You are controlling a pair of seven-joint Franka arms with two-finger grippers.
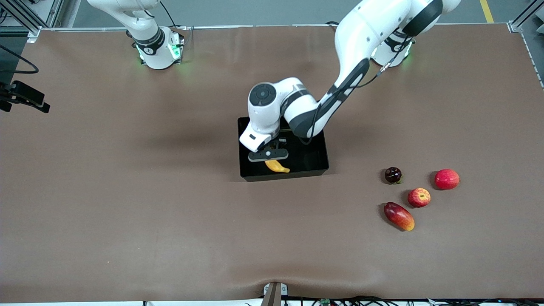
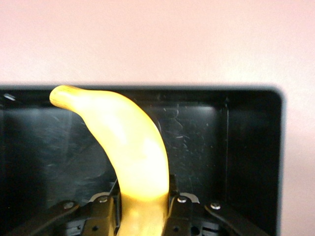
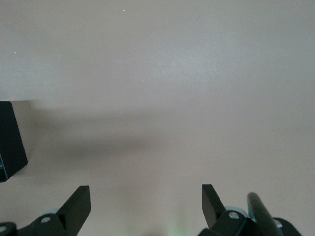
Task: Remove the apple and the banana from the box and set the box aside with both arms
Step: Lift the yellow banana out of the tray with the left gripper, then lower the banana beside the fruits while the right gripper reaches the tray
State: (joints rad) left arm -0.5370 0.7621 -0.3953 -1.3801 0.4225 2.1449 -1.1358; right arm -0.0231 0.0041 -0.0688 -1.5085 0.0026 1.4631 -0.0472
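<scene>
The right gripper (image 3: 145, 206) waits over bare table, jaws spread wide. Inside the box (image 1: 316, 163), the left gripper (image 1: 268, 154) clamps the banana (image 1: 277, 166) crosswise (its long axis runs out past the fingertips), while the apple (image 1: 419, 197) already lies outside the box, toward the left arm's end.

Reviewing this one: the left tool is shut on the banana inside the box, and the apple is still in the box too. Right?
Not quite. The apple lies on the table outside the box, as the front view shows. The left tool is indeed shut on the banana inside it.
</scene>
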